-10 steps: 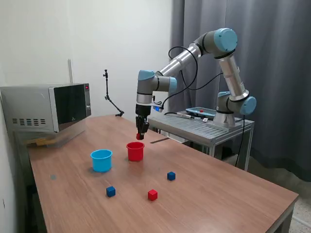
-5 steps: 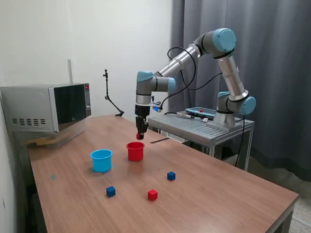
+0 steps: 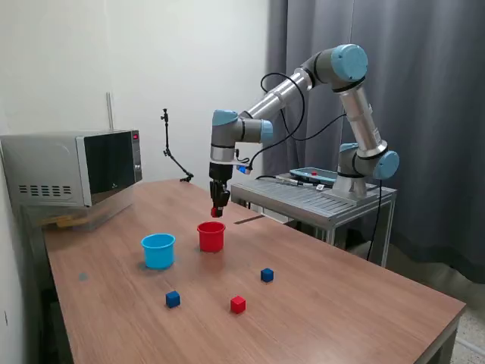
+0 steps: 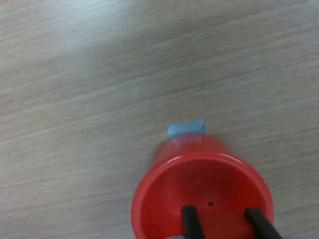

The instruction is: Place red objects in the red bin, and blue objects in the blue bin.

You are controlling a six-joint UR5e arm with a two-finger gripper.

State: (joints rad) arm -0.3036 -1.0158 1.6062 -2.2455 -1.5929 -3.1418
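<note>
The red cup (image 3: 211, 236) stands on the wooden table, with the light blue cup (image 3: 158, 250) to its left in the exterior view. My gripper (image 3: 218, 209) hangs just above the red cup's far rim, shut on a small red cube (image 3: 216, 213). In the wrist view the red cup (image 4: 202, 191) lies straight below my gripper (image 4: 220, 211); the held cube blends into the cup's red there. A second red cube (image 3: 238, 304) and two dark blue cubes (image 3: 267, 274) (image 3: 173, 299) lie on the table nearer the front.
A microwave (image 3: 72, 167) stands at the table's back, on the exterior view's left. A metal side table (image 3: 318, 199) carrying the arm's base and a tray is on the right. A thin black stand (image 3: 173, 155) is at the back. A light blue patch (image 4: 186, 129) lies beside the cup.
My gripper, with the red cube in it, has shifted slightly toward the exterior view's left, staying above the red cup. Nothing on the table has moved.
</note>
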